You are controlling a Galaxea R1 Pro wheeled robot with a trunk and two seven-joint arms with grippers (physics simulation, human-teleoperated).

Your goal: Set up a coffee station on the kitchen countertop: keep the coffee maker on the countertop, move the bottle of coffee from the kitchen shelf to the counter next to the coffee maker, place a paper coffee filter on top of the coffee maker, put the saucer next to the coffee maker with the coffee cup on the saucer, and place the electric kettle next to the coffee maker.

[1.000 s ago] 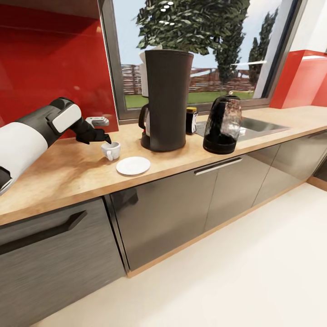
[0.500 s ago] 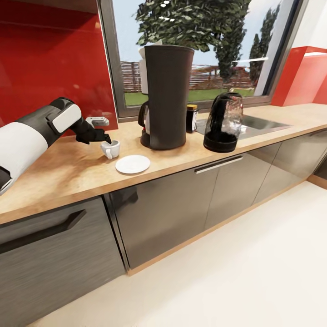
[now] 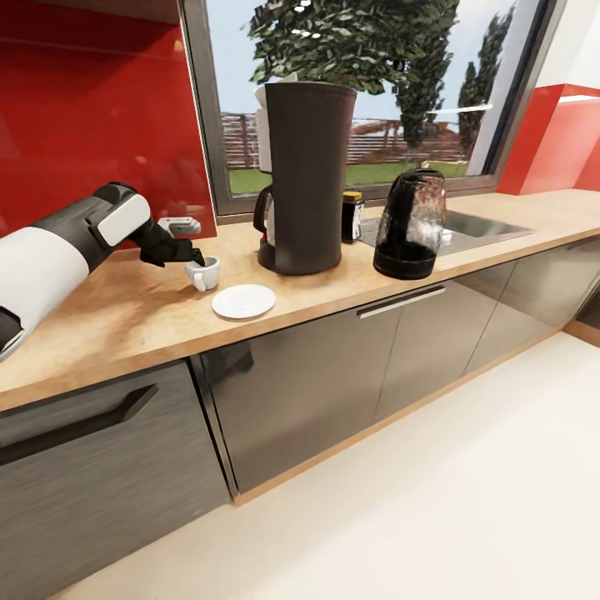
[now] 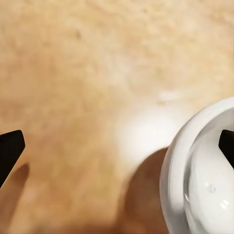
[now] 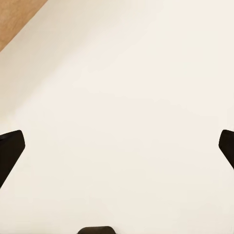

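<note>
Left claw [image 3: 197,257] spread wide, one finger inside the coffee cup [image 3: 204,274] to pinch its rim, cup on counter [image 3: 125,317] just behind the saucer [image 3: 243,301], nothing gripped yet; right claw [image 5: 117,146] open, empty, above floor.

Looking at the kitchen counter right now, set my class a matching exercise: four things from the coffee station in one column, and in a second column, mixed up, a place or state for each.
Column one:
1. coffee cup
2. saucer
3. bottle of coffee
4. electric kettle

Column two:
A. stands between the coffee maker and the kettle, near the window
B. lies bare near the countertop's front edge
C. stands beside the sink
D. sits on the wood at the tips of the left gripper, off the plate

Pairs: 1-D, 2-B, 3-A, 4-C
</note>
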